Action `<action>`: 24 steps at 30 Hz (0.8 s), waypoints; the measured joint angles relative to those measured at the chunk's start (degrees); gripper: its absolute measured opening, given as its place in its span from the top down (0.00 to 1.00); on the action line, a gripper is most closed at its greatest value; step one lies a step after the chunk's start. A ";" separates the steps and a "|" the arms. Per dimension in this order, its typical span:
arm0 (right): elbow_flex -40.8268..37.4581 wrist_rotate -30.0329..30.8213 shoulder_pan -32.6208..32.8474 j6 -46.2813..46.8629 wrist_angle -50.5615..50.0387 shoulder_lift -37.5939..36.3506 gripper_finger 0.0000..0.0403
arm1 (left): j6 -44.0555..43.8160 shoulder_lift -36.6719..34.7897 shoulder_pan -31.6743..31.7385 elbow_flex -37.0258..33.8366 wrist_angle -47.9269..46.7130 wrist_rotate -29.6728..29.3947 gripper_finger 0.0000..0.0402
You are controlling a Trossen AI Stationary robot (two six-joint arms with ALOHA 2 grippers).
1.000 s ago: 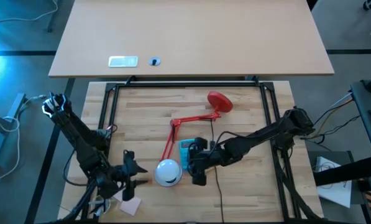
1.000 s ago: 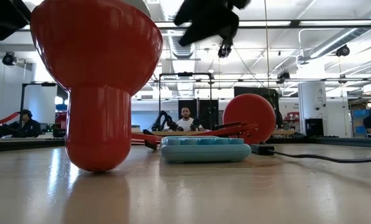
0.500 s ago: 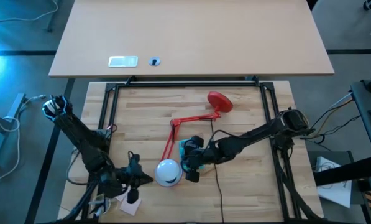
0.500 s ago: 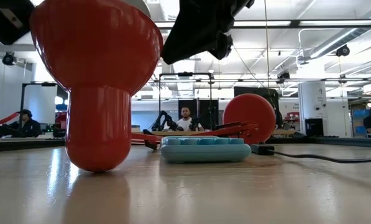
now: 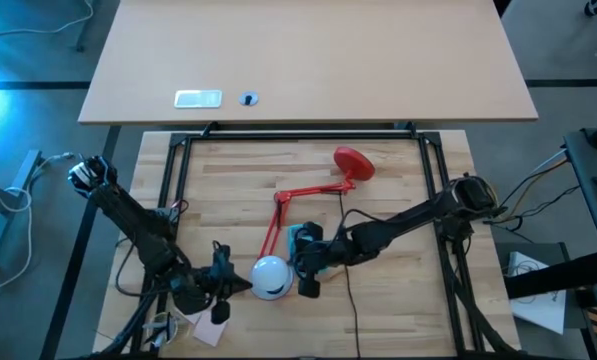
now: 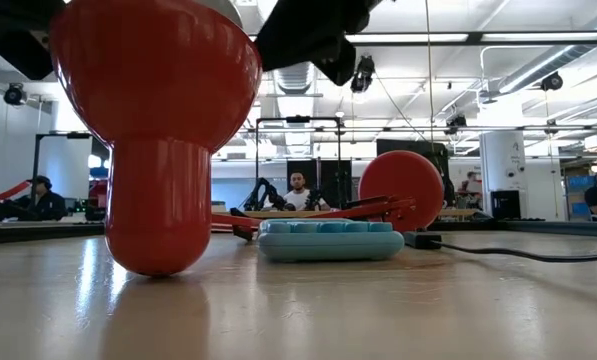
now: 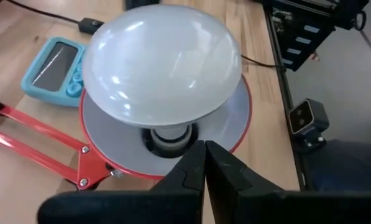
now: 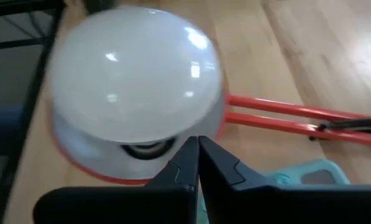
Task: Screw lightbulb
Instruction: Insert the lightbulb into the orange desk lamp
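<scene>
Bulb [image 7: 161, 74] sits dome-up in the lamp shade [image 7: 235, 121], screw base down in the socket at the shade's middle; big white dome, wider than the helper-size pear shape, covers most of the shade's white inside. In the high view the bulb [image 5: 271, 276] is near the bench's front edge, between the two pincers. Shade is red outside, stands mouth-up on the bench [image 5: 398, 180], as the low view shows [image 6: 156, 120].

Left pincer [image 5: 221, 287] just left of the bulb, fingers pressed together, holding nothing, apart from the bulb. Its wrist view shows the closed fingers [image 7: 194, 171] pointing at the bulb's neck.

Right pincer [image 5: 308, 275] just right of the bulb, fingers also closed on nothing [image 8: 194, 165], aimed at the bulb's lower side; touching or not, can't tell.

Red lamp arm [image 5: 278, 215] runs from the shade back to the round red base [image 5: 354, 163]. Teal device [image 5: 300, 238] lies just beside the right pincer, partly under that arm. Black cable [image 5: 353, 300] runs toward the front edge.
</scene>
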 joint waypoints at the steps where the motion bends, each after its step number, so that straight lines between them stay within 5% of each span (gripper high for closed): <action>1: 0.00 -0.25 0.10 -0.03 0.12 0.00 1.00 | 0.22 0.00 0.25 0.00 -0.03 -0.01 1.00; 9: 0.00 -5.14 1.46 0.47 0.93 0.00 1.00 | 2.85 -0.84 3.90 0.00 -2.97 0.41 1.00; 16: 0.02 -8.38 3.15 0.53 -0.38 -0.22 1.00 | -1.16 -7.02 4.39 0.48 -15.30 6.04 1.00; 24: 0.07 4.82 1.55 1.66 -2.77 -1.38 1.00 | 2.63 -9.80 1.29 0.46 -4.86 5.99 1.00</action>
